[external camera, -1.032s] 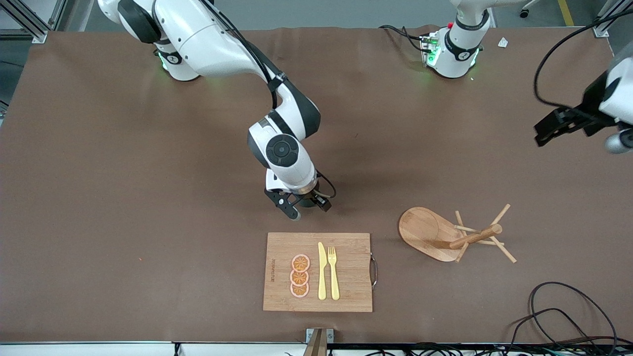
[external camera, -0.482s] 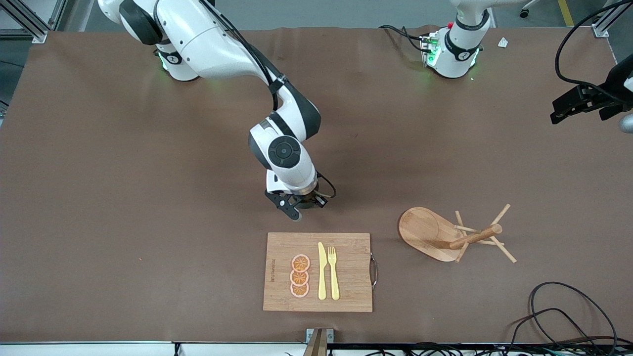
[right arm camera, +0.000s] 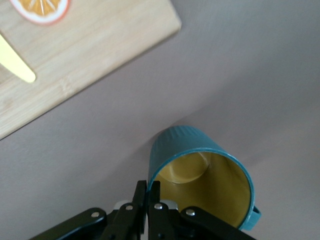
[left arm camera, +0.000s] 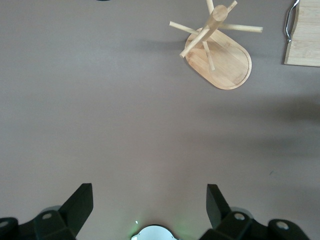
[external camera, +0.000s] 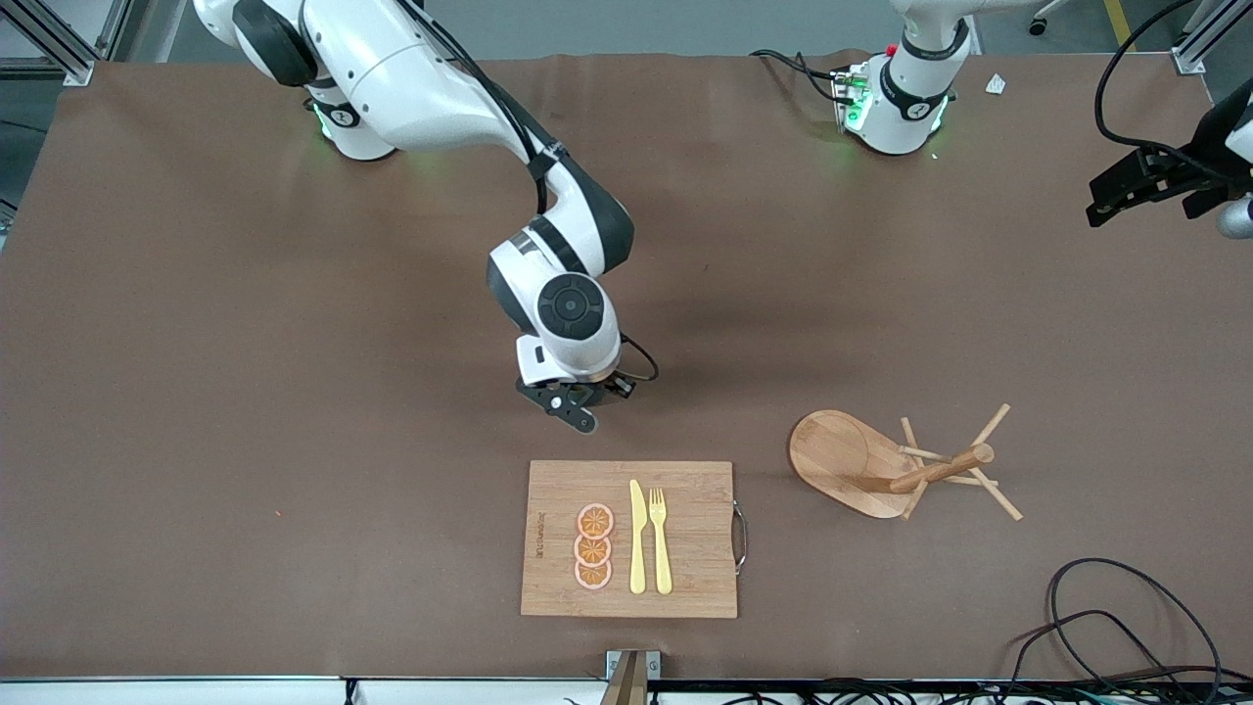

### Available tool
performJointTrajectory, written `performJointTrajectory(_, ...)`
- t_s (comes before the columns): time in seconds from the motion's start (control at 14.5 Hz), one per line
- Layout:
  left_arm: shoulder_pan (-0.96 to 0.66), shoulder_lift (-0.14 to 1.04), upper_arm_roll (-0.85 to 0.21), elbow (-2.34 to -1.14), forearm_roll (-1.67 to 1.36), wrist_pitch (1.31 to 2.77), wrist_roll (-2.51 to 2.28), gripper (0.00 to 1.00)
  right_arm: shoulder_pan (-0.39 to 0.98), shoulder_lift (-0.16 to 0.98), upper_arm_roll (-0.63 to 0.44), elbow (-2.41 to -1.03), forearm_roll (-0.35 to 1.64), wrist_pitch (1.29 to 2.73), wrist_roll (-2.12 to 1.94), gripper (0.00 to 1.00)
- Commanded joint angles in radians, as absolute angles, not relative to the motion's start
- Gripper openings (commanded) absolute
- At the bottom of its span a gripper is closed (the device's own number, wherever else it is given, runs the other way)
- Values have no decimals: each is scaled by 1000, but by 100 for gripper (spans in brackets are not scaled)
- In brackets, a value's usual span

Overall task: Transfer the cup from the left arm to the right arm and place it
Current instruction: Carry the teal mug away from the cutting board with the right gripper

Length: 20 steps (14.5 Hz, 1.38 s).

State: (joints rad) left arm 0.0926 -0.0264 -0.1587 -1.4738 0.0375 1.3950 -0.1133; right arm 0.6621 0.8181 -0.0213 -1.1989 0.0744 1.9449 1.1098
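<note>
The teal cup (right arm camera: 202,177) is gripped by its rim in the right gripper (external camera: 578,406), fingers closed on the wall, above the table (external camera: 196,392) just beside the bamboo cutting board (external camera: 685,548). The left gripper (left arm camera: 150,210) is held open over the left arm's table end, far from the wooden peg stand (external camera: 881,465)

Glossy white arm links (external camera: 411,69), black joint bands, green-lit bases (external camera: 886,113), black cables.

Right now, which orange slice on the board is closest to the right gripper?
The top orange slice of the three stacked on the cutting board; it lies farthest from the front camera, toward the right gripper.
</note>
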Motion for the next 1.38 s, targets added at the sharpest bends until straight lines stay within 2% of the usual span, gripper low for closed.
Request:
performJointTrajectory(0.0,92,-75,-166,-1532,32,1417,-98,100,540,692,-8,-1268,66,1879,877,0)
performJointTrajectory(0.28,86,-75,-167,-1540,26,1417,-98,100,359,545,-8,-1423,66,1890,520,0)
performJointTrajectory(0.55,69,-77,-167,-1543,25,1416,-94,100,132,515,-6,-1518,67,1927,143,1)
performJointTrajectory(0.76,63,-77,-172,-1548,28,1427,-89,100,-12,522,-6,-1672,67,2102,-120,2)
performJointTrajectory(0.83,63,-77,-173,-1548,28,1436,-71,100,-35,525,-6,-1693,67,2143,-197,2)
performJointTrajectory(1.1,66,-74,-170,-1545,23,1462,-49,100,-28,535,-6,-1695,32,2146,-253,2)
performJointTrajectory(1.17,66,-71,-170,-1545,23,1463,-49,100,-28,535,-6,-1695,26,2146,-253,4)
performJointTrajectory(1.24,69,-61,-170,-1539,25,1463,-49,100,-26,538,-6,-1692,25,2146,-252,16)
performJointTrajectory(1.31,69,-58,-170,-1536,28,1465,-49,100,-28,541,-6,-1689,25,2145,-250,36)
